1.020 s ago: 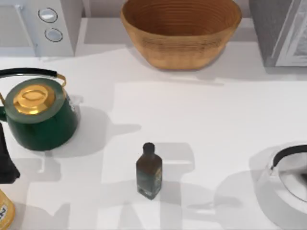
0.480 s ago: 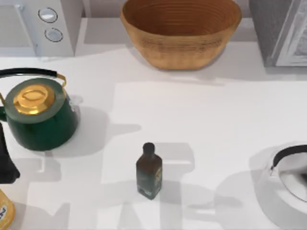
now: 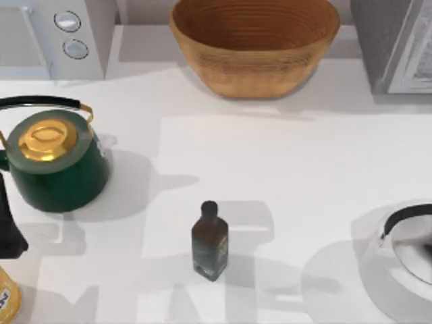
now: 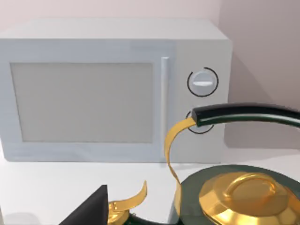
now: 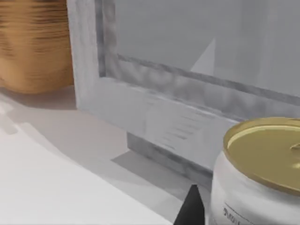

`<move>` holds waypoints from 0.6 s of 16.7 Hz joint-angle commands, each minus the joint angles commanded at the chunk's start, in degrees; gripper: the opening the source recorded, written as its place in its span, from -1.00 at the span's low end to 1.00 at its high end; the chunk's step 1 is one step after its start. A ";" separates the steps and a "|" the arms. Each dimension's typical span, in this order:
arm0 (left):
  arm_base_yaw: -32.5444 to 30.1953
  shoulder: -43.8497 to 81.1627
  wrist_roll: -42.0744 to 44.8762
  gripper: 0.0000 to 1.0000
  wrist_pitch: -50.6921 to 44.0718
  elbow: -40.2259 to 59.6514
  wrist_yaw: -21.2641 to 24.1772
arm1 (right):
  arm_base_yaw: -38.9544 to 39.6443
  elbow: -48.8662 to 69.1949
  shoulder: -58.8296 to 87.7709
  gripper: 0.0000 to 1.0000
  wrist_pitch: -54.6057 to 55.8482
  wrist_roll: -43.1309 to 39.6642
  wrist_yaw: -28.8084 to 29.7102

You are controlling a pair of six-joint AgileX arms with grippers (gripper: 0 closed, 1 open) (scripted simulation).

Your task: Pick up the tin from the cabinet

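Observation:
The tin (image 5: 262, 173) is a white can with a flat gold lid, standing close in the right wrist view, beside the pale grey frame of the cabinet (image 5: 154, 112). A black part of my right gripper (image 5: 190, 208) pokes into the picture just beside the tin, apart from it. The cabinet (image 3: 395, 44) stands at the table's back right in the top view. My left arm (image 3: 8, 226) is parked at the left edge, by the green kettle (image 3: 54, 158); a black part of my left gripper (image 4: 89, 211) faces that kettle.
A white microwave (image 3: 54, 34) stands at the back left and a wicker basket (image 3: 255, 44) at the back middle. A dark bottle (image 3: 209, 241) stands mid-table. A silver kettle (image 3: 405, 266) sits front right, a yellow object (image 3: 7, 297) front left.
Only the faint shadows on the front part of the table have shifted a little; no object has moved.

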 joint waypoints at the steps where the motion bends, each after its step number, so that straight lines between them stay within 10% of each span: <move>1: 0.00 0.00 0.00 1.00 0.00 0.00 0.00 | 0.00 0.00 0.00 -0.55 0.00 0.00 0.00; 10: 0.00 0.00 0.00 1.00 0.00 0.00 0.00 | 0.00 0.00 0.00 0.81 0.00 0.00 0.00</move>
